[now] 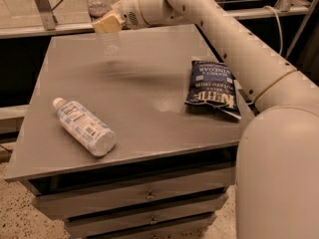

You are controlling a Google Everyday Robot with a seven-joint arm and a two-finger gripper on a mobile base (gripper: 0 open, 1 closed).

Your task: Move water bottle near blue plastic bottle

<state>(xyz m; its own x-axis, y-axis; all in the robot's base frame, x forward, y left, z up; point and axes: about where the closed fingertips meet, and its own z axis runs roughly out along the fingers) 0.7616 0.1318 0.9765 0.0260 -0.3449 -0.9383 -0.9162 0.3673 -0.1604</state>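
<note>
Camera view: gripper [106, 23] at upper left of frame, jaws closed round middle of small clear ribbed water bottle [98, 5], held upright above far edge of grey desk [144, 78]. Wide pale-blue plastic bottle [83, 127] lies on side at lower left, well apart. Dark blue chip bag [212, 86] at right. Your load is likely light, thin-walled and slippery; mid-body hold suits it, so squeeze gently.
</note>
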